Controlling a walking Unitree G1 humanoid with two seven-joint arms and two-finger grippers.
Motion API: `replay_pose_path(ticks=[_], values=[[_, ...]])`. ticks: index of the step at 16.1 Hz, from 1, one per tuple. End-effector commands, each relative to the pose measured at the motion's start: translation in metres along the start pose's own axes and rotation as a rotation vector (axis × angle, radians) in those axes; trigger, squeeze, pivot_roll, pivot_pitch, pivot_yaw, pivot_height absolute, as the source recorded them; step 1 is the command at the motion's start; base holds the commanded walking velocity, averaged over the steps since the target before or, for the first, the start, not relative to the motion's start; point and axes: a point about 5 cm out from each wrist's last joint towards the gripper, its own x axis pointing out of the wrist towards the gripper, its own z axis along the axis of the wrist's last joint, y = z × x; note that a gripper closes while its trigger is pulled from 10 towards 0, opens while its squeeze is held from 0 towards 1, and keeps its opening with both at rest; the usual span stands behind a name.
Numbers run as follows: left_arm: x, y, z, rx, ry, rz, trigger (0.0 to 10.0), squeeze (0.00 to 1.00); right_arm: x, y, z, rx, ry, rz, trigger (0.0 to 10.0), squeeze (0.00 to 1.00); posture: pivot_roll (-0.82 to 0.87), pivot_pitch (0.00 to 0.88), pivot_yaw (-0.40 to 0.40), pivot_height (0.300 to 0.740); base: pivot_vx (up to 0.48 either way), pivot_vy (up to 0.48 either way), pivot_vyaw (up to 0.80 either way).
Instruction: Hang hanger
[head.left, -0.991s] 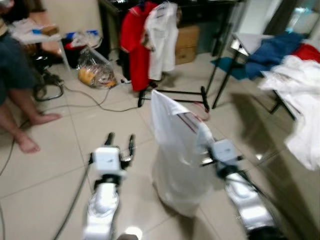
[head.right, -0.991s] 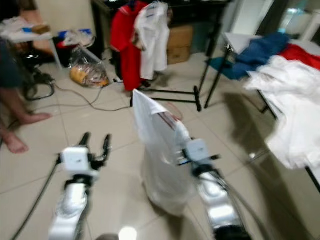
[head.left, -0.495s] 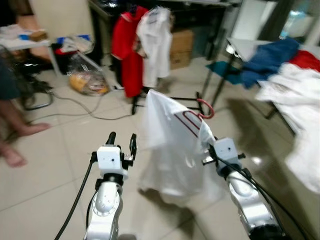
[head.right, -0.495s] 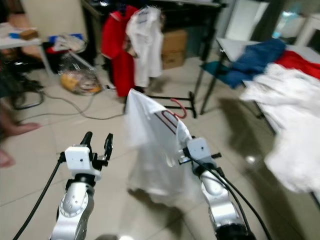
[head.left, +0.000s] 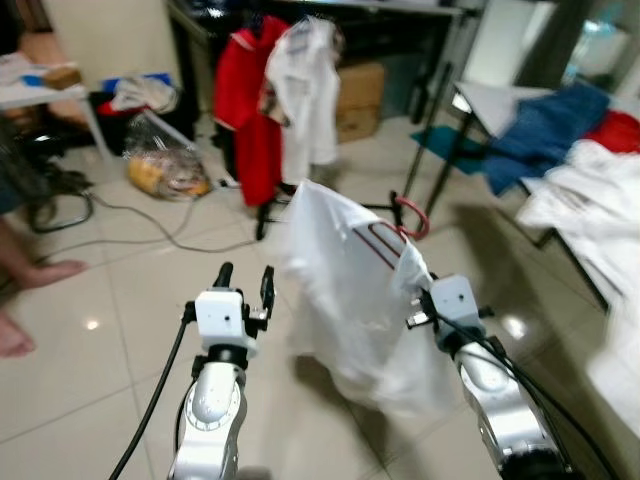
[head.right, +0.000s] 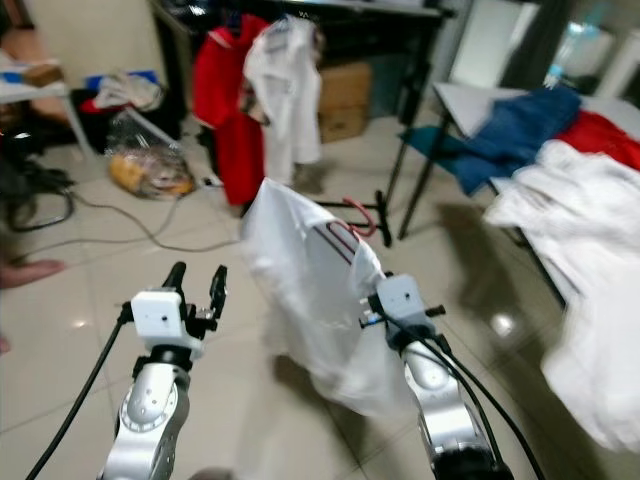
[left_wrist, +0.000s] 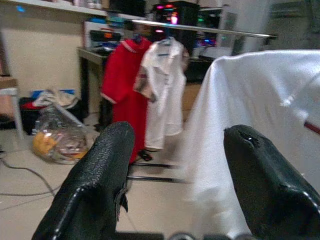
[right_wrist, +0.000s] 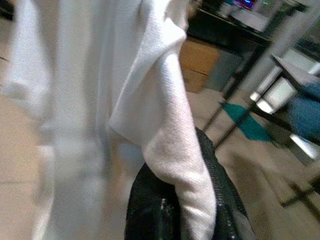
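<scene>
1. Right pincer (head.left: 418, 306): raised at centre right, pressed together on a fold of the white shirt (head.left: 355, 290); in the right wrist view the cloth drapes over its black fingers (right_wrist: 150, 210)
2. White shirt: hangs on a hanger whose red hook (head.left: 412, 217) shows just above and beyond the right pincer; the cloth spreads left and downward from the pincer, clear of the floor (head.left: 100, 340)
3. Left pincer (head.left: 243, 279): raised at centre left, fingers spread, holding nothing; the shirt hangs just to its right, apart from it
4. Clothes rack (head.left: 400, 190): far centre, beyond the shirt, carrying a red garment (head.left: 243, 100) and a white garment (head.left: 305, 90)
5. Surface (head.left: 480, 95), far right: piled with blue, red and white clothes (head.left: 590, 180)
6. A person's bare feet (head.left: 40, 275) rest on the floor at the left edge
</scene>
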Motion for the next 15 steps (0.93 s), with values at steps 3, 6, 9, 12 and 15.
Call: replay_pose_path(ticks=[3,6,9,12,15], values=[[0.0000,0.0045,0.0004,0.011,-0.001,0.018,10.0,0.00,0.0047,0.0026,0.0128,0.013,-0.064,0.010,10.0,0.00,0.23,0.015,-0.047,0.740,0.434,0.000,0.00],[-0.0016,0.0035,-0.0007,0.008,0.003,0.020,10.0,0.00,0.0049,0.0015,0.0133,0.016,-0.067,0.009,10.0,0.00,0.24,0.019,-0.050,0.740,0.435,0.000,0.00],[-0.0015,0.0040,-0.0005,0.009,0.002,0.018,10.0,0.00,0.0048,0.0026,0.0149,0.028,-0.080,0.007,10.0,0.00,0.24,0.023,-0.048,0.740,0.435,0.000,0.00],[-0.0013,0.0040,-0.0001,0.010,0.001,0.016,10.0,0.00,0.0046,0.0025,0.0151,0.053,-0.082,0.002,10.0,0.00,0.23,0.023,-0.044,0.740,0.435,0.000,0.00],[-0.0013,0.0038,0.0000,0.012,0.001,0.013,10.0,0.00,0.0043,0.0024,0.0148,0.061,-0.080,-0.001,10.0,0.00,0.23,0.023,-0.042,0.740,0.434,0.000,0.00]])
